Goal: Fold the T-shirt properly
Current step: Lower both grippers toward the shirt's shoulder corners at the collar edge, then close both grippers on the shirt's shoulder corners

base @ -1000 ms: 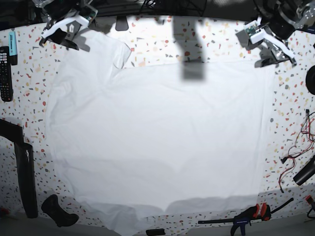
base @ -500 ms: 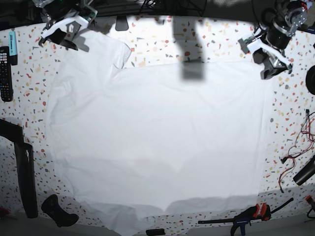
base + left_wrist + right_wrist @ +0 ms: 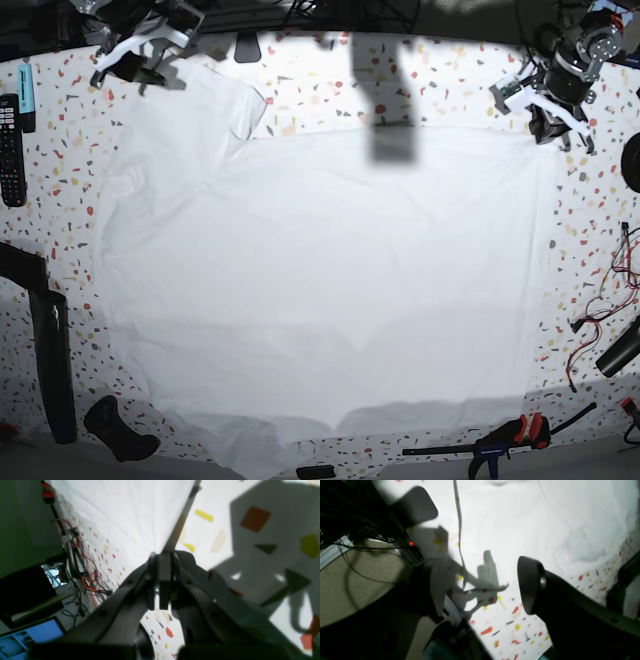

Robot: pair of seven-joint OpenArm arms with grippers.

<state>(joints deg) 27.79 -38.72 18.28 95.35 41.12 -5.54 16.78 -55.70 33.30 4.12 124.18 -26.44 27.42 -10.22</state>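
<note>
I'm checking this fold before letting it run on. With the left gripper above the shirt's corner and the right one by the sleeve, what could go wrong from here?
1. The left gripper is shut at the T-shirt corner; the pinch looks thin, so the hem may slip when lifted.
2. The right gripper is open high over the sleeve's edge, so the sleeve may not rise either, spoiling the fold.
3. Red wires lie near the shirt's edge and might snag dragged fabric.

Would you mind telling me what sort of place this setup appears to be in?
Probably a robotics lab workbench: a speckled table with loose red wires, a clamp and a monitor nearby.
</note>
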